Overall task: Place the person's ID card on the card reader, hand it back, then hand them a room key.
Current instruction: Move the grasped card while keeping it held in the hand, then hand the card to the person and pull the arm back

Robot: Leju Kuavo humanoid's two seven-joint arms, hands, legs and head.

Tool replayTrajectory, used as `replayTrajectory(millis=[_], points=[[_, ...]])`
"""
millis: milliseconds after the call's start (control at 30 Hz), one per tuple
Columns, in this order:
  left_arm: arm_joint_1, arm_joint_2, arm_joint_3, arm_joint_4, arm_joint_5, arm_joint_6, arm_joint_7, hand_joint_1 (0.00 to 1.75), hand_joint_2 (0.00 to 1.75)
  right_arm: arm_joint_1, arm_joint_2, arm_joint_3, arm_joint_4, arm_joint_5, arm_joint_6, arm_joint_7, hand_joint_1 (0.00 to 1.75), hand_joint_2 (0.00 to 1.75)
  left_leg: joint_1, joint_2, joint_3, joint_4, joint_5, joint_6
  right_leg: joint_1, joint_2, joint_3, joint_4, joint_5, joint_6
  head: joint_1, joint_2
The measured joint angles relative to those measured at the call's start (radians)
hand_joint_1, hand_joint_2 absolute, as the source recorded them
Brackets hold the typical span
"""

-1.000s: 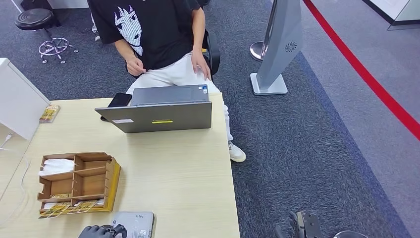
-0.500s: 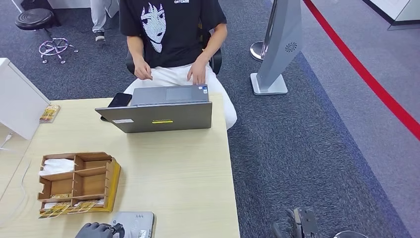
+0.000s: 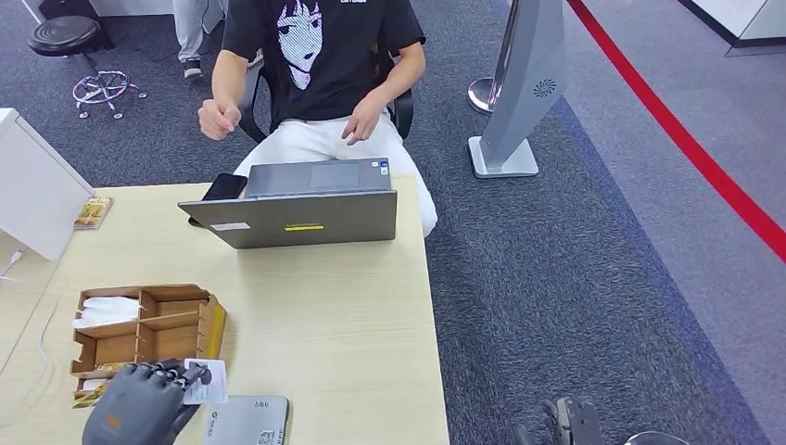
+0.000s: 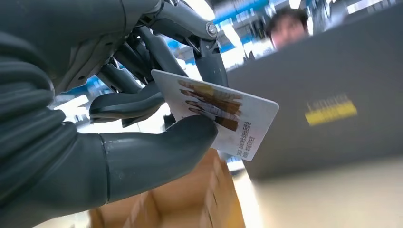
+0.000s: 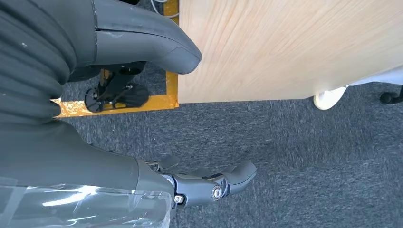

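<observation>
- on our wooden table (image 3: 352,315), the brown compartment box (image 3: 148,338) holds white paper in one slot and yellow-printed cards along its near edge.
- our left hand (image 3: 139,403) pinches the id card (image 3: 206,381) between thumb and fingers, raised beside the box, above the grey card reader (image 3: 248,419); half a second ago it sat low at the reader.
- our right hand (image 5: 204,183) hangs empty over carpet, fingers loosely apart.

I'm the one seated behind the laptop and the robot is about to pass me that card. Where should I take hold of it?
Take the free corner of the card that sticks out past the left robot hand, pinching it flat from your side, beside the compartment box. The thumb and fingers cover the other end, so only that end is bare.
</observation>
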Motion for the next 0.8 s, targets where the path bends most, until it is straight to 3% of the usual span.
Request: replayTrajectory(millis=[167, 300, 533, 800], points=[[-0.047, -0.094, 0.165, -0.029, -0.029, -0.011, -0.073, 1.75, 1.75, 0.007, 0.0, 0.014, 0.004, 0.014, -0.002, -0.012, 0.0, 1.75, 0.0, 0.0, 0.0, 0.0, 0.0, 0.0, 0.0, 0.0, 0.0, 0.0, 0.0, 0.0, 0.0, 0.0], [-0.092, -0.136, 0.261, -0.031, -0.029, -0.03, -0.088, 1.75, 1.75, 0.007, 0.0, 0.02, 0.007, 0.023, 0.01, -0.013, 0.0, 1.75, 0.0, 0.0, 0.0, 0.0, 0.001, -0.001, 0.0, 0.0, 0.0, 0.0, 0.001, -0.001, 0.0, 0.0], [-0.174, -0.161, 0.38, -0.007, -0.001, -0.074, -0.071, 1.75, 1.75, 0.004, 0.0, 0.023, 0.019, 0.039, 0.028, -0.012, 0.0, 1.75, 0.0, 0.0, 0.0, 0.0, 0.001, -0.001, 0.0, 0.0, 0.0, 0.0, 0.001, -0.001, 0.0, 0.0], [-0.24, -0.168, 0.456, 0.044, 0.006, -0.111, -0.043, 1.75, 1.75, 0.001, 0.0, 0.023, 0.022, 0.052, 0.048, -0.006, 0.0, 1.75, 0.0, 0.0, 0.0, 0.0, 0.001, -0.001, 0.0, 0.0, 0.0, 0.0, 0.001, -0.001, 0.0, 0.0]])
